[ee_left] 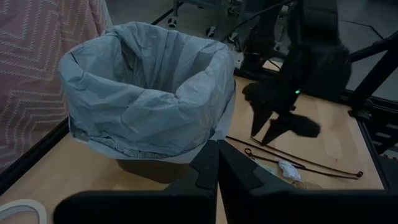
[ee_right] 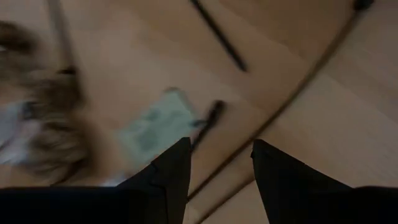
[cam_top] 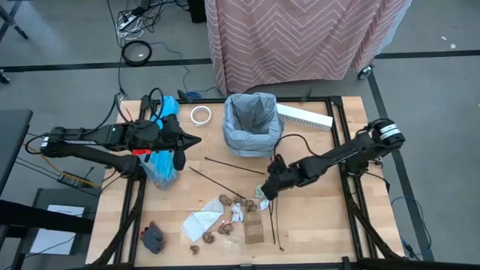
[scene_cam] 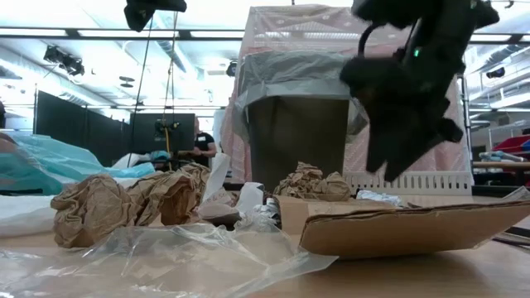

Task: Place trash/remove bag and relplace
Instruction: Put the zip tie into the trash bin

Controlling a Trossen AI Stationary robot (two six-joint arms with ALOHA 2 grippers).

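The bin with the light grey bag (cam_top: 251,124) (ee_left: 146,93) stands at the table's far middle, the bag's edge folded over the bin's rim. The trash lies near the front: brown paper wads (cam_top: 229,201) (scene_cam: 108,203), a cardboard scrap (cam_top: 253,225) (scene_cam: 406,228), white paper (cam_top: 201,223) and thin dark sticks (cam_top: 232,165). My right gripper (cam_top: 265,189) (ee_right: 214,168) hangs open, pointing steeply down, just above a stick (ee_right: 214,115) and a small wrapper bit (ee_right: 155,127). My left gripper (cam_top: 191,140) (ee_left: 217,168) is shut, raised left of the bin. Below the left arm the turquoise bag (cam_top: 161,161) lies on the table.
A white tape ring (cam_top: 200,114) and a long white box (cam_top: 304,116) lie beside the bin at the far edge. A dark crumpled object (cam_top: 152,238) sits at the near left. A pink-covered stand (cam_top: 300,37) rises beyond the table.
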